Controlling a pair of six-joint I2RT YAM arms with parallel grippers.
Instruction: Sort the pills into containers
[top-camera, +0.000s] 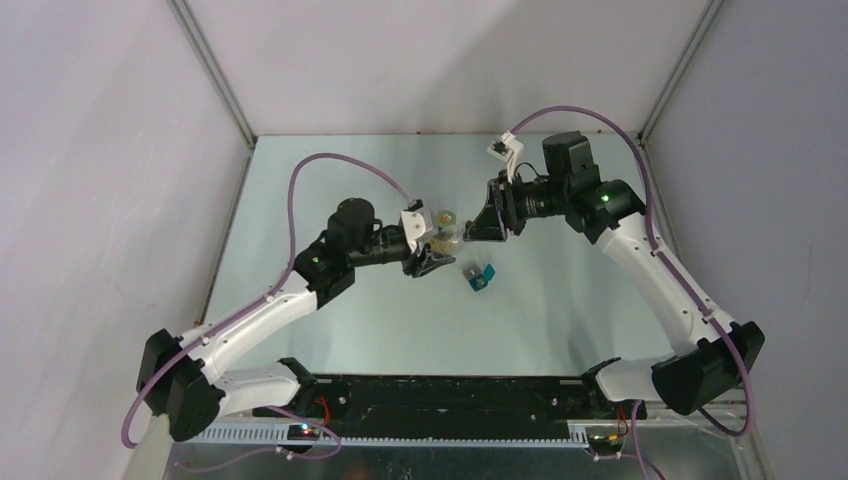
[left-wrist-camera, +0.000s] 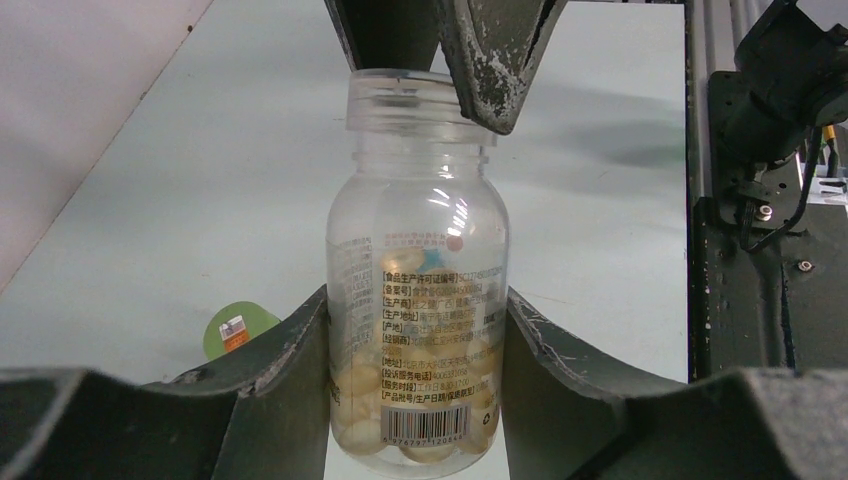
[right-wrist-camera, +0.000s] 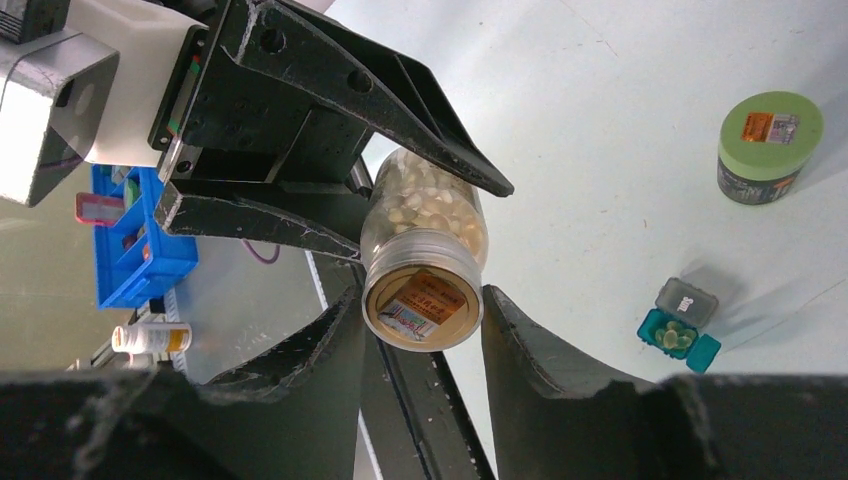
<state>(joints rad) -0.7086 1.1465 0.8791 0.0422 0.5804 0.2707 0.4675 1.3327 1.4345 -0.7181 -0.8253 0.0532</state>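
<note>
Centrally, a clear, round-shouldered bottle (left-wrist-camera: 418, 230) is held off the pale, matte table (top-camera: 560, 320). It is partly filled with smooth cream pills (right-wrist-camera: 425, 200), and a printed label with a barcode wraps its wall. Its wide cap (right-wrist-camera: 422, 305) is translucent plastic carrying an orange-and-white sticker.

The left gripper (left-wrist-camera: 418, 300) has scuffed, black, curved fingers, about half spread and clamped on the bottle's body. The right gripper (right-wrist-camera: 423, 297) has similarly worn fingers, also half spread, pinching the cap from either side.

Seen from overhead, the bottle lies tilted between the two grippers, cap toward 2 o'clock. At 12 o'clock from it a squat dark jar (right-wrist-camera: 770, 140) with a lime-green lid stands upright on the table, near but apart. At 5 o'clock from the bottle lies a small teal pill box (right-wrist-camera: 680, 330), its teal flap open and pale pills inside.
</note>
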